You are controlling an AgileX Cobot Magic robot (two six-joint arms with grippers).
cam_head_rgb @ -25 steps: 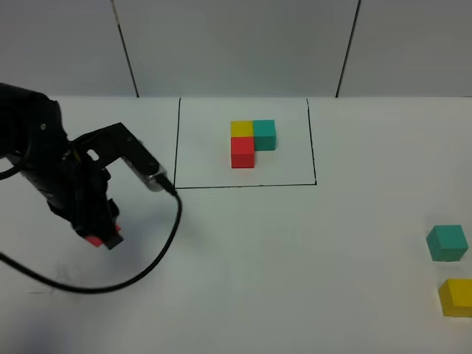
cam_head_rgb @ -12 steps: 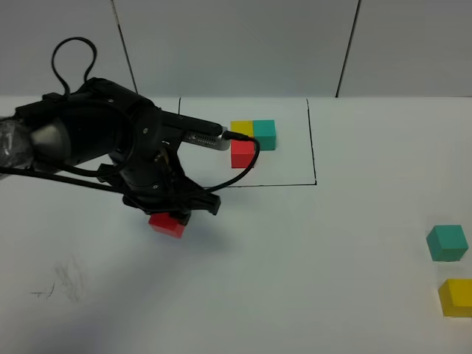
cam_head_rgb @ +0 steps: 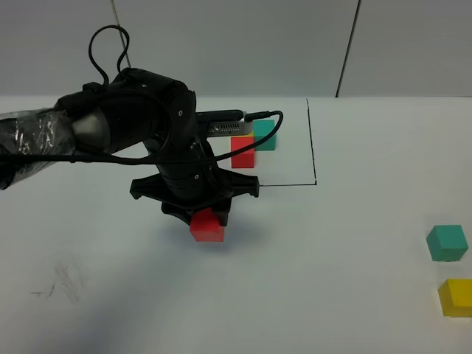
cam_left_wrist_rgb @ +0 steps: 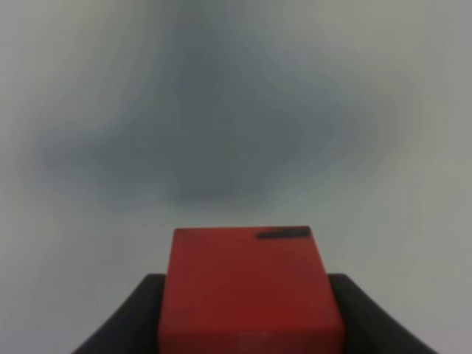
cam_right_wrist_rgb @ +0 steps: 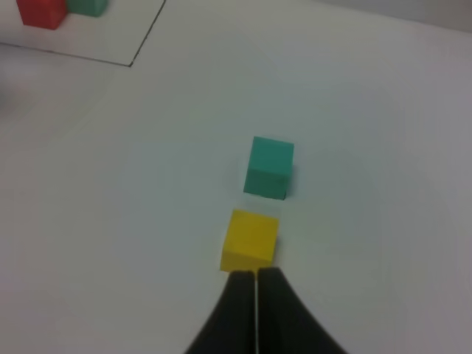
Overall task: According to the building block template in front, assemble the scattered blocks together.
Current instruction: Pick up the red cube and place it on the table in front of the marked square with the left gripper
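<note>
By the front right corner of the desk [cam_head_rgb: 332, 280] the right gripper [cam_right_wrist_rgb: 256, 284] hangs clenched on nothing near the yellow cube [cam_head_rgb: 456, 297], the teal cube [cam_head_rgb: 447, 243] sits just behind it along the right edge, the left gripper [cam_head_rgb: 207, 215] grasps the red cube [cam_head_rgb: 207, 228] mid-desk, and the building block template [cam_head_rgb: 243, 151] lies by the far edge.

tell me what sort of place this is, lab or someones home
Probably a robot lab test bench: a white table with a drawn black rectangle framing a cube template, a loose teal cube and yellow cube, and the left claw gripping a red cube.
</note>
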